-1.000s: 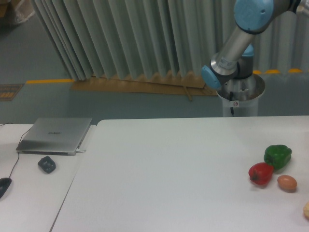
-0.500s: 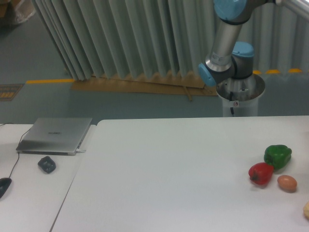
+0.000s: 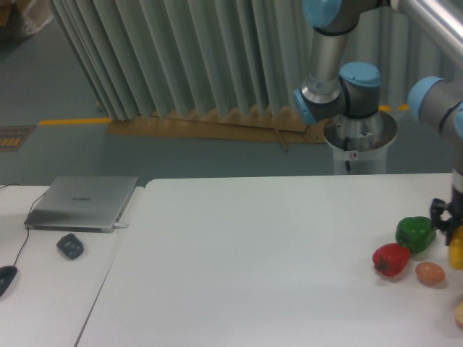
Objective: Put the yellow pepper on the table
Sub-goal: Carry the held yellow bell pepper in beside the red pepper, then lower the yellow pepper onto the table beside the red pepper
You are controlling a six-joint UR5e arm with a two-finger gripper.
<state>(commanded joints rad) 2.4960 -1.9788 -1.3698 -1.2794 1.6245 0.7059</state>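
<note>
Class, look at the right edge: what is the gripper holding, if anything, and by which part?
The gripper appears to hold the yellow pepper by its top; only a sliver shows, so the exact grip cannot be told.

Even, diffuse indoor light with a cool green-grey cast, moderately bright. The table is the brightest area, pale and nearly featureless, without hard glare. Shadows are faint: soft, small patches under the red pepper and green pepper near the right edge. The whole frame is slightly soft and low in detail, with mild noise. The arm shows gentle highlights on its metal tubes.
</note>
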